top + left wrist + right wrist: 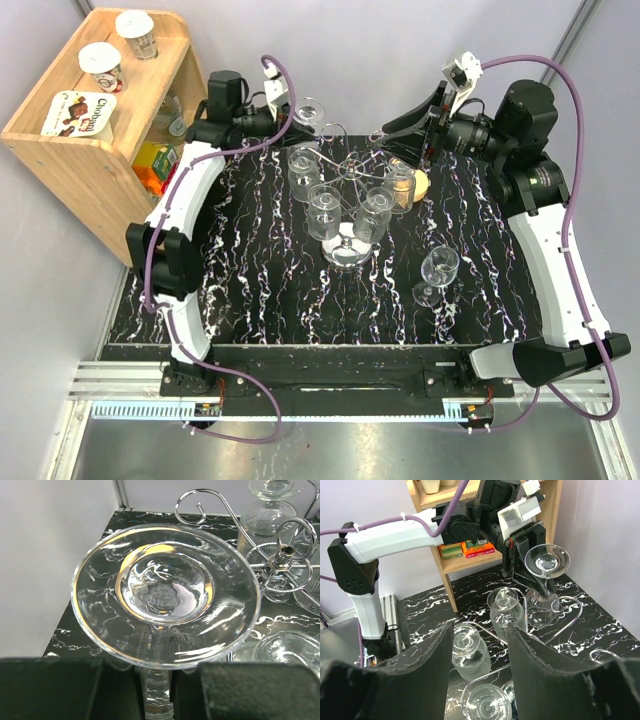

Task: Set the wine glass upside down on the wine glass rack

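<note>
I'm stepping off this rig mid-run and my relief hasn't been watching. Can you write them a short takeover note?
Left gripper: shut on the stem of a clear wine glass, held foot-up at the rack's far-left side.
Right gripper: open and empty, over the rack's far side.
Shiny chrome wire rack: other clear hung glasses are on it upside down.
Done: glass gripped, inverted, and beside a free curled arm.
Left: slide the stem into that arm, seat the foot, release. One more upright glass stands to the near right of the rack.
</note>
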